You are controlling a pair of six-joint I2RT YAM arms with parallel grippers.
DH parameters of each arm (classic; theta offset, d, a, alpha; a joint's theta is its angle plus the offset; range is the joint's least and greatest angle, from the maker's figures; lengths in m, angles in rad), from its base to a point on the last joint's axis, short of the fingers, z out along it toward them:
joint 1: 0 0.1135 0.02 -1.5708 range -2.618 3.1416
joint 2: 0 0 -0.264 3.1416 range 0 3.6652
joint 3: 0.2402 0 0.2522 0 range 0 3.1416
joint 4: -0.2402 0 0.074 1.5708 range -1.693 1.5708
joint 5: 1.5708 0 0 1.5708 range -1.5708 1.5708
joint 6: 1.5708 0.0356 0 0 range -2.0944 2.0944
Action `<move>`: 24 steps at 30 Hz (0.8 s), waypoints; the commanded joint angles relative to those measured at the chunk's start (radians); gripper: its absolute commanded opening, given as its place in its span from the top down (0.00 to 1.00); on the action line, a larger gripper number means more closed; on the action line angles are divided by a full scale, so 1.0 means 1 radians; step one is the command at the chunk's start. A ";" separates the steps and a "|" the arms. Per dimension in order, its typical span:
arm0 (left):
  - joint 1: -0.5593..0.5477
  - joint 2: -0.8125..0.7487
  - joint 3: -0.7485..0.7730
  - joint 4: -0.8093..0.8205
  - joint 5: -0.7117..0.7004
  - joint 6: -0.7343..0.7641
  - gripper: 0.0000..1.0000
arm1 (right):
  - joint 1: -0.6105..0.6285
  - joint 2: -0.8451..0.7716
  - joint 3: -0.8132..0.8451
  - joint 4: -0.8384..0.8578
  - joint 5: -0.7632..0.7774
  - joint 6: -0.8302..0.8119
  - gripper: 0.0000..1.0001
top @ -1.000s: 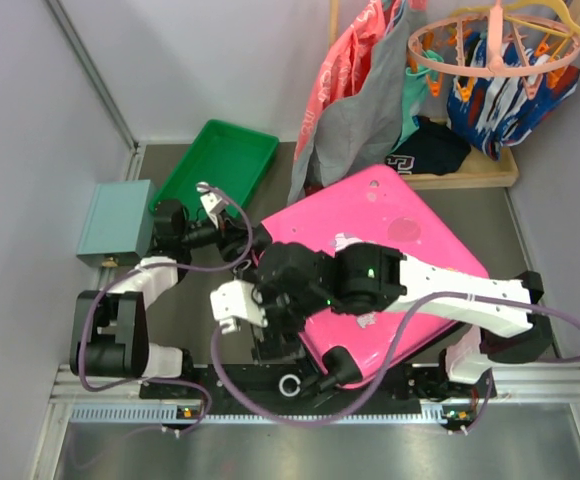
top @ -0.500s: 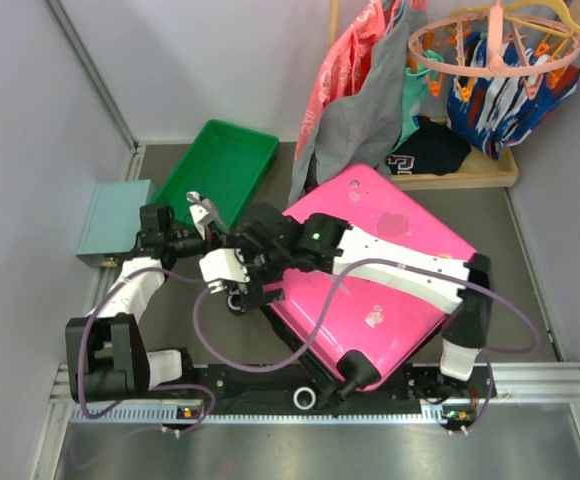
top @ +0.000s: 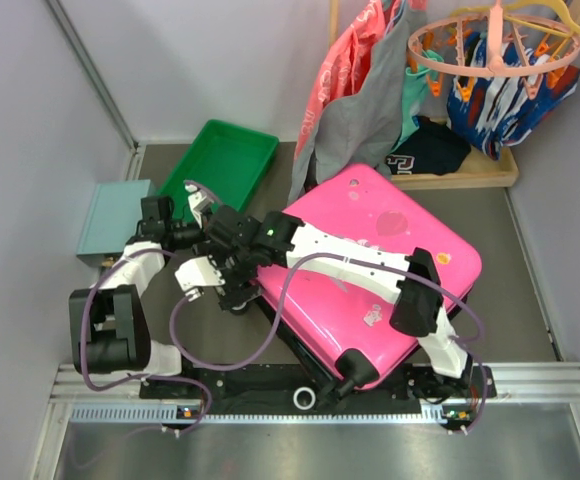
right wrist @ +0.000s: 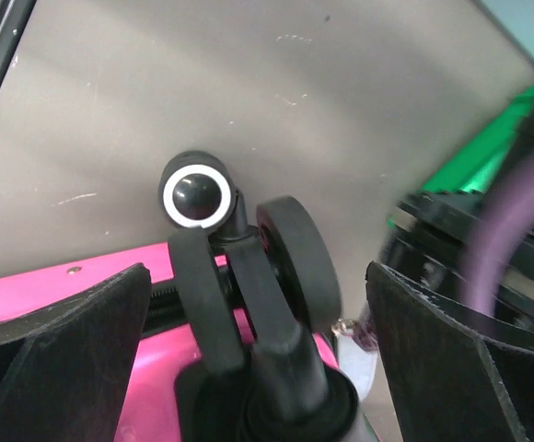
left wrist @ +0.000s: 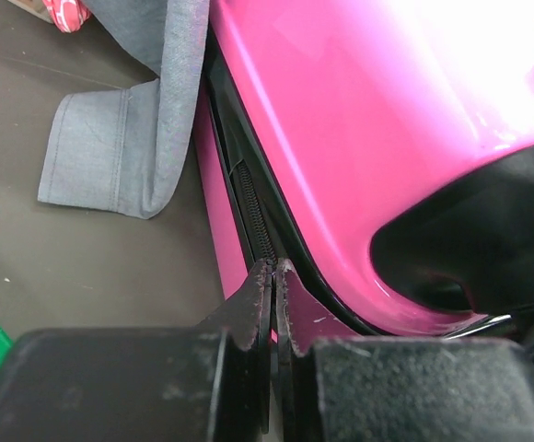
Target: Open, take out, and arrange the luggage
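Pink suitcase lies flat and closed on the dark table, turned at an angle, with one corner toward the arms' bases.
At its side the left gripper has its fingers pressed together right on the black zip, near a hanging grey cloth; whether a pull tab is pinched cannot be told. At a corner, the right gripper stands spread wide around a black wheel, touching neither side of it.
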 commanded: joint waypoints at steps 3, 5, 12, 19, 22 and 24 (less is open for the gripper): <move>0.009 -0.008 0.068 0.123 0.033 0.003 1.00 | 0.002 0.061 0.070 -0.075 0.032 -0.030 0.02; 0.008 -0.017 0.065 0.124 0.021 0.011 1.00 | 0.003 0.074 0.073 -0.086 0.045 -0.024 0.07; 0.008 -0.043 0.070 0.164 -0.031 0.003 1.00 | 0.051 0.052 0.050 -0.101 0.055 -0.004 0.85; 0.009 -0.048 0.077 0.239 -0.096 -0.043 1.00 | 0.159 -0.005 0.044 -0.147 -0.016 0.008 1.00; 0.009 -0.051 0.079 0.262 -0.103 -0.058 1.00 | 0.216 -0.036 0.059 -0.177 -0.076 0.009 1.00; 0.008 -0.052 0.080 0.268 -0.099 -0.061 1.00 | 0.251 -0.063 0.065 -0.197 -0.107 0.008 1.00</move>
